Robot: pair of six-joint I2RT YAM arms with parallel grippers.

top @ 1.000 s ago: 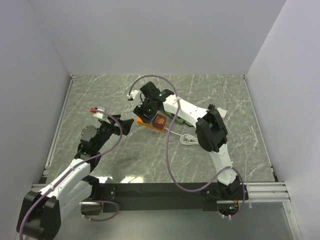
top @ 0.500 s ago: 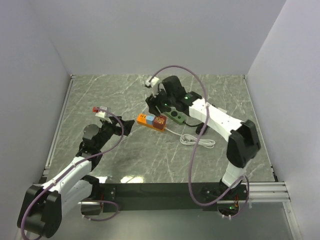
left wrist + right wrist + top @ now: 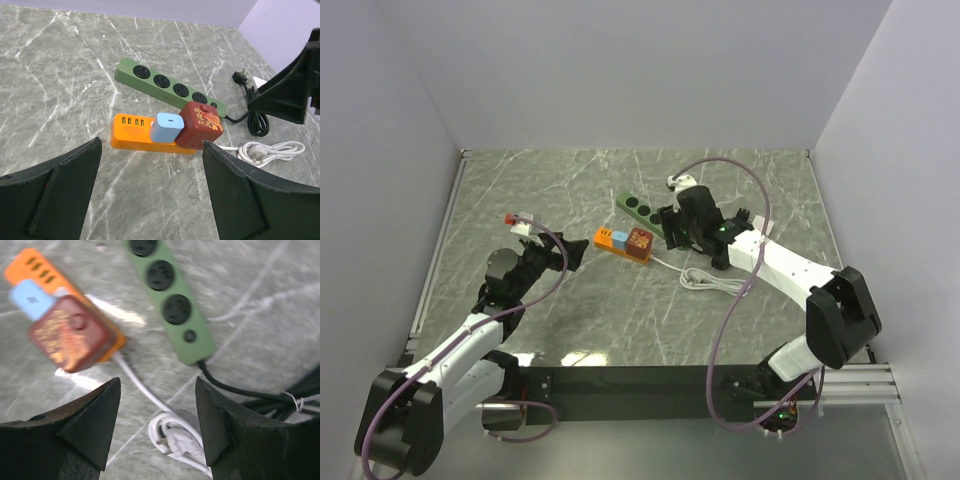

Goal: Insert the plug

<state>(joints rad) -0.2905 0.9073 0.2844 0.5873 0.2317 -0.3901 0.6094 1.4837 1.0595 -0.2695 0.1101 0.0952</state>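
- The red plug (image 3: 201, 126) is seen standing on the orange power strip (image 3: 131, 132), right beside the blue charger (image 3: 165, 128); it is judged to be seated, although the pins are hidden and full depth cannot be confirmed.
- The right gripper (image 3: 157, 385) is held above the table (image 3: 50, 60), over the gap between the orange strip and the green power strip (image 3: 165, 82). Its fingers (image 3: 85, 420) are spread, and nothing is pinched between them.
- The left gripper (image 3: 152, 146) is aimed at the orange strip from the near side. Its fingers (image 3: 60, 195) are spread wide, and nothing is touched.
- The step in hand is judged to be the right gripper's approach to a grasp, so the task is not taken as nearly done.
- A white cable (image 3: 270, 150) with a loose plug is coiled just beside the strip, and a black cord (image 3: 252, 112) is seen trailing from the green strip's end.
- For the next move, the right gripper is to be brought in and closed without the strip being nudged or the cables snagged. If the red plug is found tilted, a straight downward press is called for.
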